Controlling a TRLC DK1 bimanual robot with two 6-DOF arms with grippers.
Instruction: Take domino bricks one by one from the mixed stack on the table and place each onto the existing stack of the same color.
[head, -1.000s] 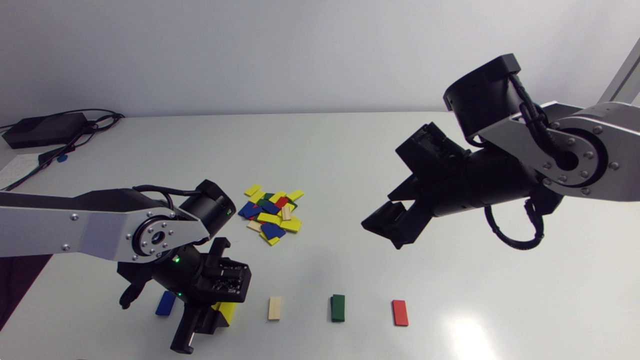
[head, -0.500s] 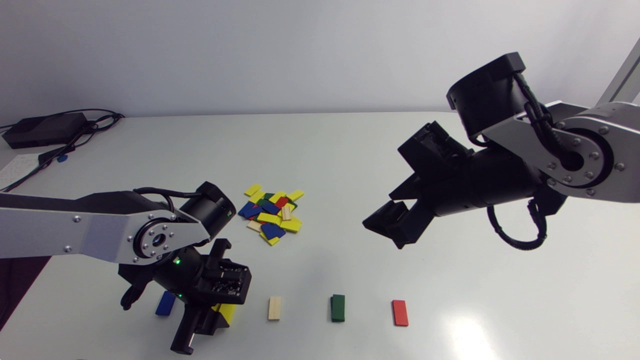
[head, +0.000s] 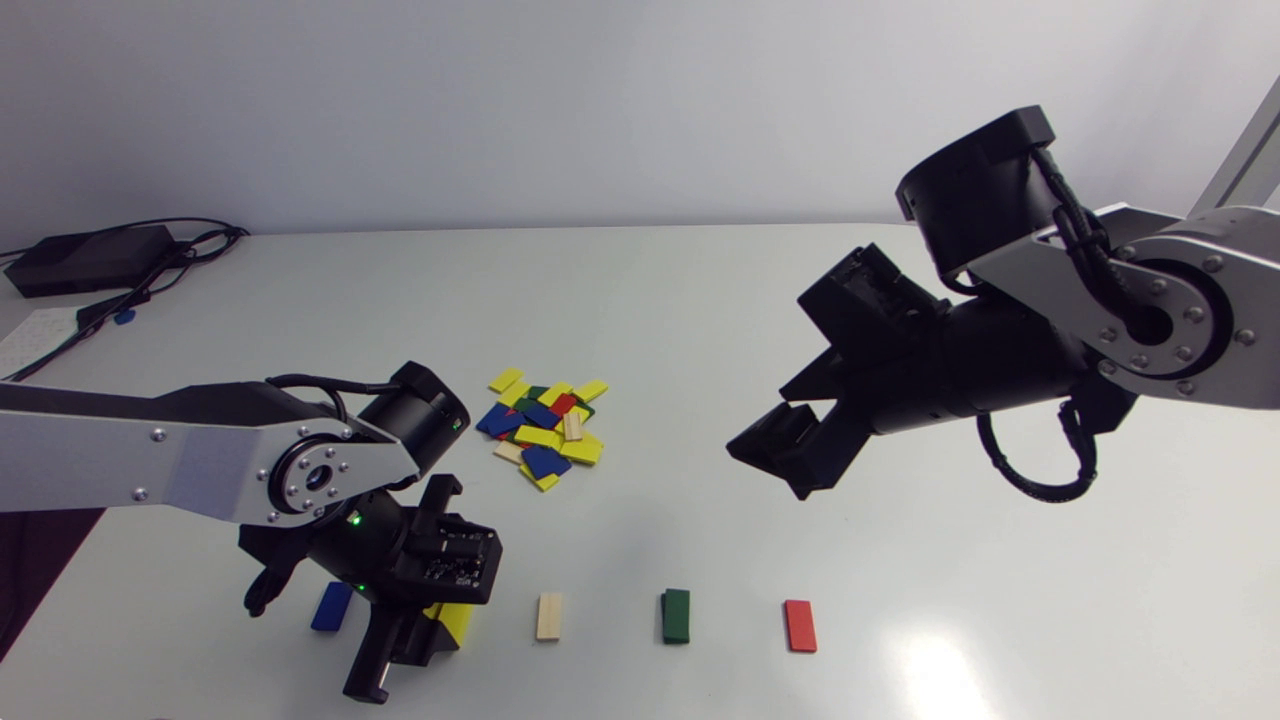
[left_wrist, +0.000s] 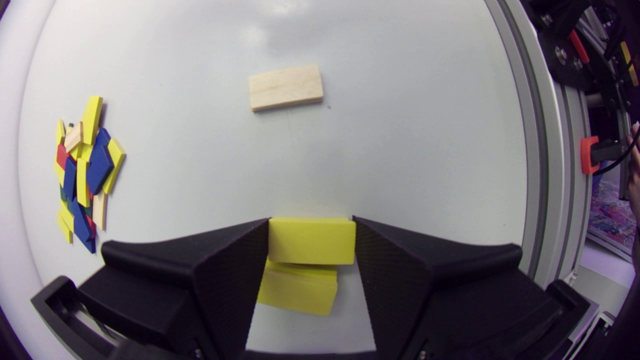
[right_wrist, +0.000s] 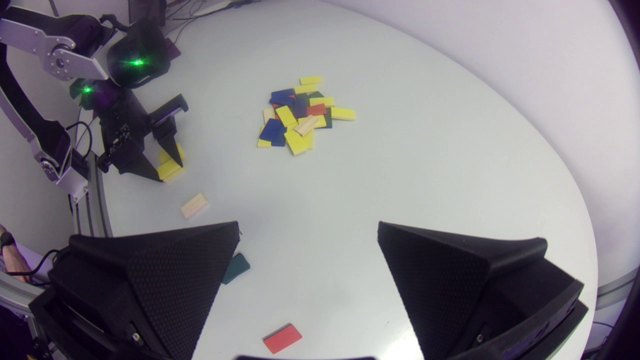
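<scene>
Our left gripper (left_wrist: 311, 223) clamps a yellow brick (left_wrist: 311, 242) that may slide off the skewed seven-o'clock yellow stack (left_wrist: 297, 292); our right gripper (right_wrist: 308, 227) gapes.

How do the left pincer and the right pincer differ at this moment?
The left pincer is shut on a yellow brick; the right pincer is open and empty. The left pincer is low over the yellow stack; the right pincer hangs higher over the table. Both are matte black.

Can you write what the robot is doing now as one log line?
left gripper: shut on yellow brick | above yellow stack | right gripper: open, empty
</scene>
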